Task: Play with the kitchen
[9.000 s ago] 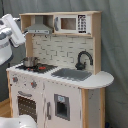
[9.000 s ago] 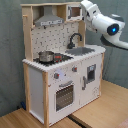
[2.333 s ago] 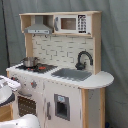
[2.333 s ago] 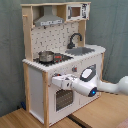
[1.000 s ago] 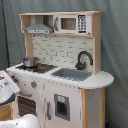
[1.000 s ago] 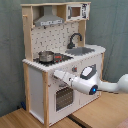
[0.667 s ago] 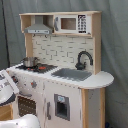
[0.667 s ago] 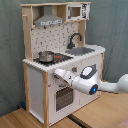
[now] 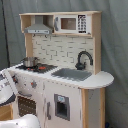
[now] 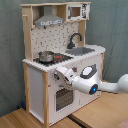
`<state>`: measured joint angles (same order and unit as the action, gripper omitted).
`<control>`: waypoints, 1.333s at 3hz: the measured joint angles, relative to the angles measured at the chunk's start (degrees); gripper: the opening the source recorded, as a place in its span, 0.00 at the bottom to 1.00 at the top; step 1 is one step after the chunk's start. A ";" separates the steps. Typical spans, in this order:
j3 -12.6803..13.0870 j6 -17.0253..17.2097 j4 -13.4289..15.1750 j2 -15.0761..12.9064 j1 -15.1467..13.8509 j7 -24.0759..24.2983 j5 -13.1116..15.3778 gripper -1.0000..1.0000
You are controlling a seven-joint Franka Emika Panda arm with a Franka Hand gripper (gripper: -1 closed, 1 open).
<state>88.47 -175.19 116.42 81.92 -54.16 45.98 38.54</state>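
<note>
toy kitchen point(image 10: 47, 85) is standing on the wooden floor point(image 10: 30, 119) against a grey curtain | small metal pot point(image 10: 46, 56) is sitting on the stove, left of the black faucet point(image 10: 75, 39) | gripper point(image 10: 59, 73) is pressing at the front just above the oven door point(image 10: 62, 99), jaw state hidden: cannot tell

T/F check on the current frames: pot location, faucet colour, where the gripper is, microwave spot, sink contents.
1. The pot sits in the sink. False: it stands on the stove.
2. The faucet is black. True.
3. The gripper is up by the range hood. False: it is low, at the kitchen's front above the oven door.
4. The microwave is in the top shelf. True.
5. The sink looks empty. True.
</note>
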 joint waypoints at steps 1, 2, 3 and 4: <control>0.00 -0.05 0.01 0.00 0.00 6.02 -0.04 0.00; 0.00 -0.10 0.01 0.00 -0.01 12.02 -0.06 0.00; -0.01 -0.10 -0.12 0.29 0.02 12.15 0.11 0.00; 0.02 -0.10 -0.17 0.32 0.04 12.14 0.12 1.00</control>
<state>88.49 -175.29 116.24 82.24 -54.12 58.12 38.66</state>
